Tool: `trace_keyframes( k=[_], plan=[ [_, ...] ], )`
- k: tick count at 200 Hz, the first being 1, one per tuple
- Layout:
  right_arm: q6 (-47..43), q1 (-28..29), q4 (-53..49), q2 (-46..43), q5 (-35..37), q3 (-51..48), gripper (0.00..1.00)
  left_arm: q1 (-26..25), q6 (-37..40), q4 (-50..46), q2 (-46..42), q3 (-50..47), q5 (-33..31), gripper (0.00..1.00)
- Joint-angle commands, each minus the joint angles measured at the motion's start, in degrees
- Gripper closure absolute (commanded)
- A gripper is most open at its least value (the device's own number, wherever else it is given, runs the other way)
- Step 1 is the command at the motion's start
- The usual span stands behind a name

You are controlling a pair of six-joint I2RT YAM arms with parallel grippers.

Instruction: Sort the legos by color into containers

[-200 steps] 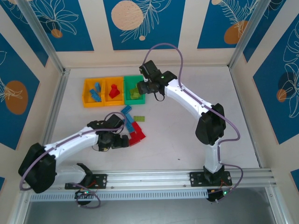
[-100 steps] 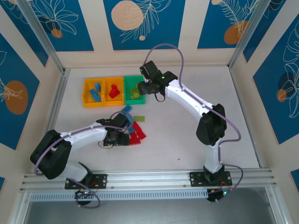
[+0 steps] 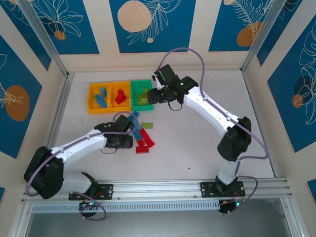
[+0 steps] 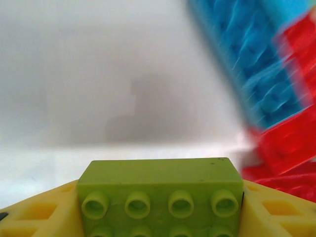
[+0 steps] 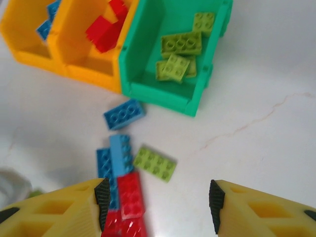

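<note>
My left fingers are clamped on a lime green lego. It sits studs-up between the two yellow pads, and each pad presses flat against one of its short ends. Just past it the white counter is blurred, with light blue legos and red legos lying close on the right. From above, this hand is low at the left edge of the loose pile, well short of the containers. My right fingers are spread apart with nothing between them. They hang over the counter near the front of the green bin, touching none of the legos. That bin holds several lime green bricks. The orange-yellow bin next to it holds red bricks, and the far orange-yellow bin holds blue bricks. On the counter in front of the bins lies a single blue brick. Nearer to me is a flat lime green brick, just beside a cluster of blue bricks that touches a red brick.
</note>
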Motion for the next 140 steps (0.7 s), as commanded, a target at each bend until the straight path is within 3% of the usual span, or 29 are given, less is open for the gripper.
trace_keyframes(
  k=[1, 60, 100, 140],
  plan=[
    [4.8, 0.3, -0.7, -7.0, -6.6, -5.3, 0.42, 4.9, 3.0, 0.4, -0.8, 8.9, -0.7, 0.49],
    [8.3, 2.1, 3.0, -16.4, -3.5, -16.6, 0.36, 10.9, 11.2, 6.8, 26.5, 38.5, 0.5, 0.51],
    [9.8, 2.2, 0.6, -16.9, 1.0, -16.7, 0.31, 13.7, 12.5, 2.4, 46.2, 62.0, 0.7, 0.51],
    [10.3, 1.9, 0.5, -17.7, 1.7, -17.9, 0.30, 14.0, 13.0, -0.2, 55.1, 73.5, 3.3, 0.37]
  ],
)
